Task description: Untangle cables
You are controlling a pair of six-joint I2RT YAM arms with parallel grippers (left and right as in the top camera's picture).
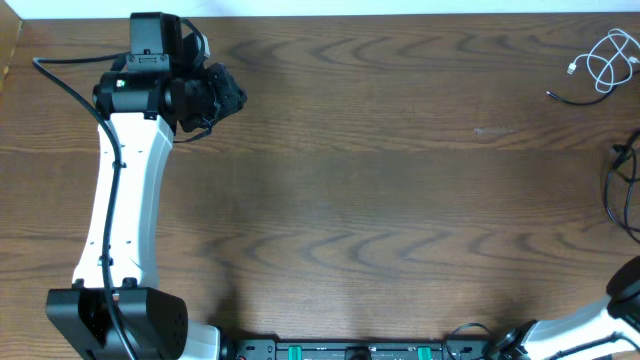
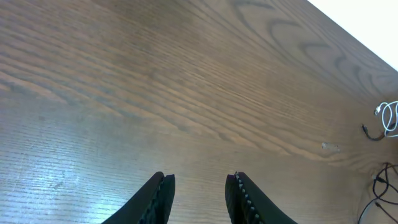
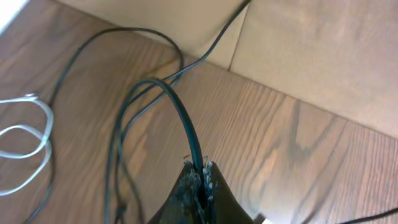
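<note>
Pressed-together fingertips of the right gripper (image 3: 199, 173) fill the foreground of the right wrist view, pinching the black cable (image 3: 187, 127). From that grip we see the cable arch up and away toward the table's edge. It then doubles back in long loops running alongside itself. We find the white cable (image 3: 28, 134) coiled just beside those loops, apart from the grip. Overhead, we note it bunched in the far right corner of the table (image 1: 400, 200), one plug pointing left. The black cable's loop runs front to back along the right edge. The left gripper (image 2: 200, 190) hovers at the far left, fingers parted, only tabletop showing between them.
</note>
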